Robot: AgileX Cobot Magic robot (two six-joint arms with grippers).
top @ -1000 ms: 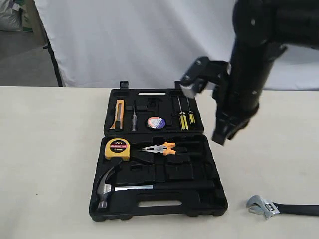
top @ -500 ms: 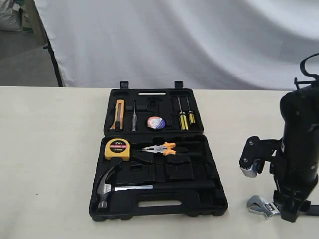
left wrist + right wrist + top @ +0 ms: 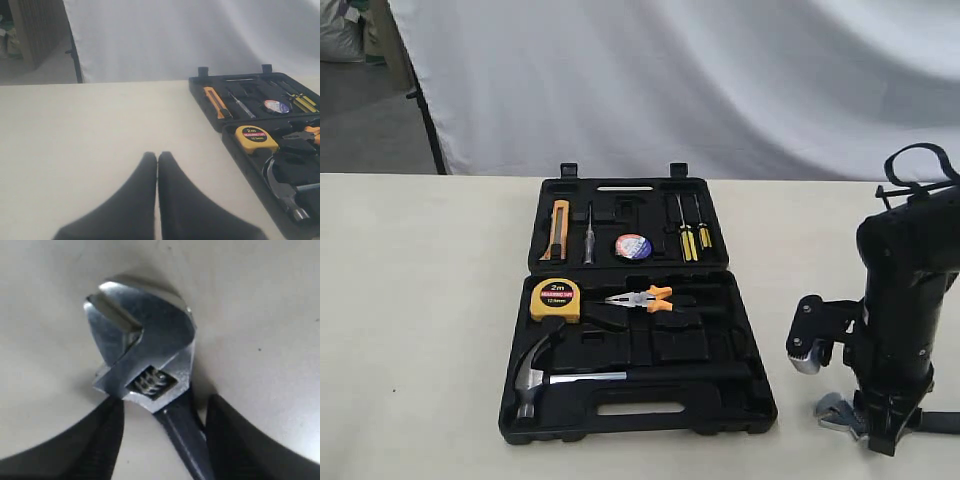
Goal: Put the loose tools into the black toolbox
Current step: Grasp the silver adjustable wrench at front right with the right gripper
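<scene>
The silver adjustable wrench (image 3: 834,411) with a black handle lies on the table to the right of the open black toolbox (image 3: 752,402). My right gripper (image 3: 880,438) stands on it, pointing down. In the right wrist view the right gripper (image 3: 164,402) is open and its fingers (image 3: 102,440) straddle the wrench handle (image 3: 185,437) just behind the head (image 3: 142,335). The claw hammer (image 3: 535,375) lies in the toolbox's front slot. The tape roll (image 3: 633,246) sits in the lid half. My left gripper (image 3: 157,156) is shut on nothing over bare table, left of the toolbox (image 3: 227,135).
The toolbox also holds a yellow tape measure (image 3: 555,297), orange-handled pliers (image 3: 645,297), a utility knife (image 3: 558,228) and screwdrivers (image 3: 688,238). A white backdrop hangs behind the table. The table's front edge is out of view.
My right arm has swung from above the toolbox down to the wrench at the right front. It has since sunk a little lower over the handle.
</scene>
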